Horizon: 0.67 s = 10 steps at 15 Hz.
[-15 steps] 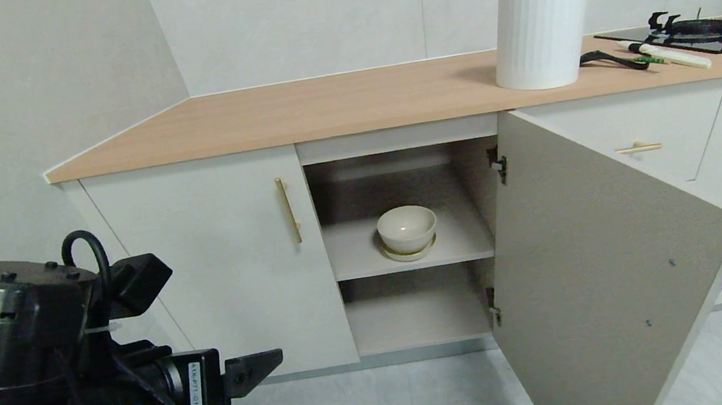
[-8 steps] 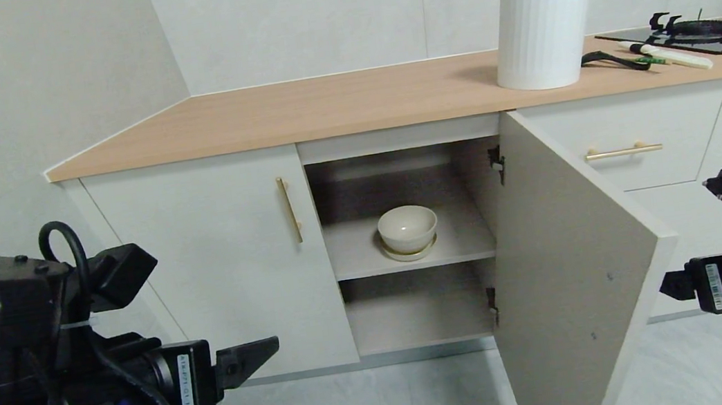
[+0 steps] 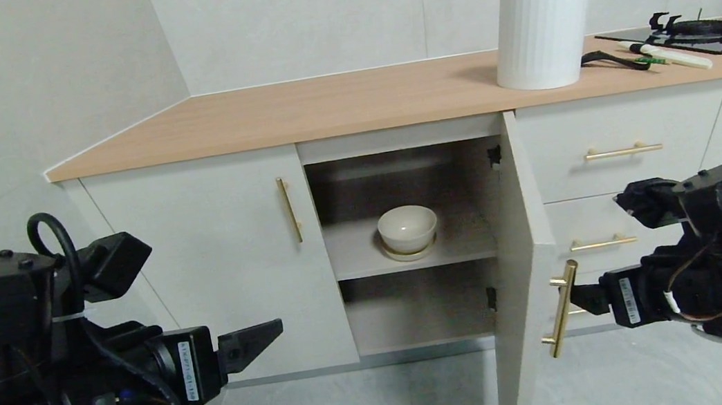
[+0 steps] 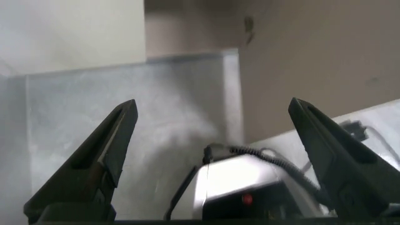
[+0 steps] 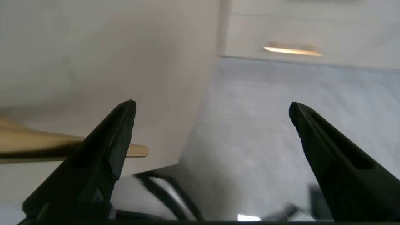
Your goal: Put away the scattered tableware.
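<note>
Sitting on a small plate [image 3: 409, 250] on the cupboard's upper shelf [image 3: 357, 252], the pale bowl [image 3: 407, 226] shows past the half-open door [image 3: 516, 266]. Right tool [image 5: 212, 107] gapes wide just beside that door's gold handle [image 3: 560, 307]; left tool [image 4: 211, 109], also spread wide, hangs low near the closed door [image 3: 215, 263]

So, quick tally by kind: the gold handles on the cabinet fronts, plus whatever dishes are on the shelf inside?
Door handles: 2
Drawer handles: 3
Bowl: 1
Saucer, under the bowl: 1
Total: 7
</note>
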Motion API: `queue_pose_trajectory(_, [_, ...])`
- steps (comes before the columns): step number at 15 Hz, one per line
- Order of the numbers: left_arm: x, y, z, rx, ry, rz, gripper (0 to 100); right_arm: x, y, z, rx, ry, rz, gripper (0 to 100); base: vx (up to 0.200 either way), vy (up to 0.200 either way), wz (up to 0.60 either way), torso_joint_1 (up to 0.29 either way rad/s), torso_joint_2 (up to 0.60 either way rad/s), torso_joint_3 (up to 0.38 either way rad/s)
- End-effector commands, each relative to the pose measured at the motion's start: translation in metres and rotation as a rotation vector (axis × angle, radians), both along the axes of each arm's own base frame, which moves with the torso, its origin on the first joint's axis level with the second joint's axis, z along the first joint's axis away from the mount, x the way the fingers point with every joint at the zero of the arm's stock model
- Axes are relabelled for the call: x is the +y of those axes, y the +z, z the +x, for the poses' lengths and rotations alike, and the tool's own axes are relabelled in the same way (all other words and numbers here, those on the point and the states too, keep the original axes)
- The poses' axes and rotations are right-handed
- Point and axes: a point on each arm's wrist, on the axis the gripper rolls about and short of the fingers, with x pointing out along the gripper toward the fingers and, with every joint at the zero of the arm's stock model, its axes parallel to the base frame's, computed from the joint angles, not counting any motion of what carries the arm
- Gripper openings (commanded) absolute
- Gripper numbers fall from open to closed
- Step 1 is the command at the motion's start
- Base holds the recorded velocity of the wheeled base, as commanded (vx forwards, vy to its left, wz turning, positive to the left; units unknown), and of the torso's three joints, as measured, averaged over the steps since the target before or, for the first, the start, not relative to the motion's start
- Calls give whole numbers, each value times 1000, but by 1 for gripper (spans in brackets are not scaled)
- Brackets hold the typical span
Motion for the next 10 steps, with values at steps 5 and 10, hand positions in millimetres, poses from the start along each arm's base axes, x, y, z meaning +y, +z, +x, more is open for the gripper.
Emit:
queue_pose_trajectory(5, [-1,-8,3,19,-2,14,100,52,-3,59,39,170,79,100,0,0,0,0,0,0])
queue_pose_trajectory(10, [-2,-11,3,29,-1,22,100,62,-33,83,75,147,73,100,0,0,0,0,0,0])
